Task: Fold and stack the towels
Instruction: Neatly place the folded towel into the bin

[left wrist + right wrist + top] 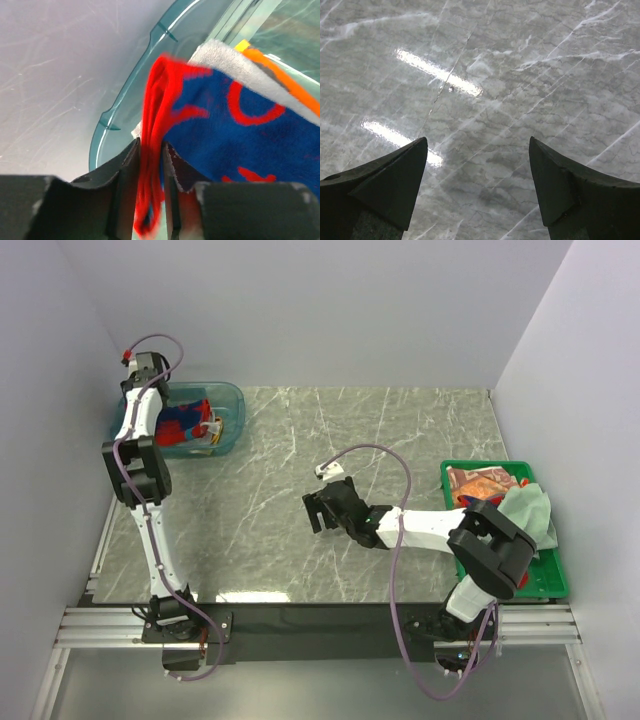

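Observation:
The red towel with blue patterns (pixel 240 135) lies in the clear teal tub (pixel 125 100) on a pale grey-white towel (pixel 235 65) and an orange one (pixel 282 77). My left gripper (pixel 150 145) reaches into that tub (pixel 228 400) at the back left. Its jaws stand a little apart, and the red towel's folded edge (pixel 150 175) hangs loosely between them. Over the bare middle of the table my right gripper (pixel 316 510) is wide open (pixel 477 145) with nothing in it. An orange-brown towel (pixel 480 483) and a pale green towel (pixel 530 512) lie in the green crate (pixel 550 585).
The green crate stands at the table's right edge, next to the right arm's base. Grey walls close in the table on the left, back and right. The marble tabletop (pixel 300 440) stretches between tub and crate.

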Action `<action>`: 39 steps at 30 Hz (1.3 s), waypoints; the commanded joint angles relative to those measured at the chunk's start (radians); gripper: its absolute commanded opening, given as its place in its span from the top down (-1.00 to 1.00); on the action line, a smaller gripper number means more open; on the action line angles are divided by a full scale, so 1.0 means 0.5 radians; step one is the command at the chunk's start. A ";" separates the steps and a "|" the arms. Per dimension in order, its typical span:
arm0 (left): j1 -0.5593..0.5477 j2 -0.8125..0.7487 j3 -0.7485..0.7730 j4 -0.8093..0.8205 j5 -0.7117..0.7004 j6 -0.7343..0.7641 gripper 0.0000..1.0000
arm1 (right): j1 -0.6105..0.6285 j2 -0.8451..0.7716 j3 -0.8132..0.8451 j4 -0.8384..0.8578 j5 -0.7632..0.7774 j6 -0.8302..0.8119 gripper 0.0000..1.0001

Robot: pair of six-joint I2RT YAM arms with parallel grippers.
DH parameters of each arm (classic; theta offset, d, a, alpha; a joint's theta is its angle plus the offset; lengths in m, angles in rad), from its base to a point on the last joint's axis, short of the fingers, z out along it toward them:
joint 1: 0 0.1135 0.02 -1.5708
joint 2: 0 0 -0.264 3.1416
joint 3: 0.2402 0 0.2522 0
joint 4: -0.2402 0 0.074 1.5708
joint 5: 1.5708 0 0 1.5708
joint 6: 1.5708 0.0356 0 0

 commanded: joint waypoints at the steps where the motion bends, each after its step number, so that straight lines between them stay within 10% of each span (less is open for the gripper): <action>1: -0.009 -0.013 0.021 0.124 -0.133 0.050 0.39 | 0.026 0.017 0.090 0.005 0.058 -0.036 -0.76; 15: -0.089 -0.405 -0.200 0.155 0.347 -0.351 -0.29 | 0.045 0.011 0.087 0.014 0.086 -0.045 -0.76; 23: -0.208 -0.749 -0.786 0.437 0.805 -0.631 0.29 | 0.045 -0.072 0.007 0.082 0.083 -0.045 -0.76; 39: -0.466 -0.546 -1.043 0.385 0.876 -0.671 0.66 | 0.048 -0.081 -0.005 0.100 0.061 -0.057 -0.75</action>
